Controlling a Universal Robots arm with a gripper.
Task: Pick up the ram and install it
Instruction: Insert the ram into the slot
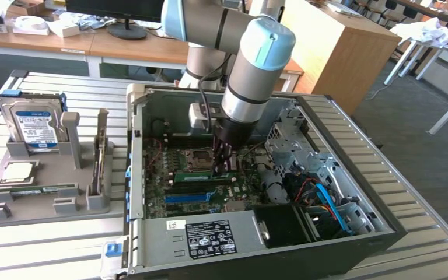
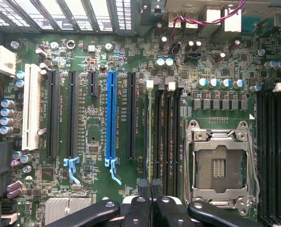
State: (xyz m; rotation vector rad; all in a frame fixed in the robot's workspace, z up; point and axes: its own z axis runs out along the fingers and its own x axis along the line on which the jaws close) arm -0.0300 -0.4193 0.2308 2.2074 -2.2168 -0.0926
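Fingers [image 2: 138,215] closed over motherboard [image 2: 95,127]; case [image 1: 156,233] on slatted table [image 1: 37,248], desks [image 1: 45,42] behind

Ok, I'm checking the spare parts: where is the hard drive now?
The hard drive stands upright on the grey parts holder at the exterior view's left, outside the computer case, just behind the square processor chip.

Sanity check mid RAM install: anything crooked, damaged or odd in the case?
Nothing stands out. The gripper, shut on the ram, holds it in line with the memory slots, not skewed. The CPU socket is empty; no damage visible.
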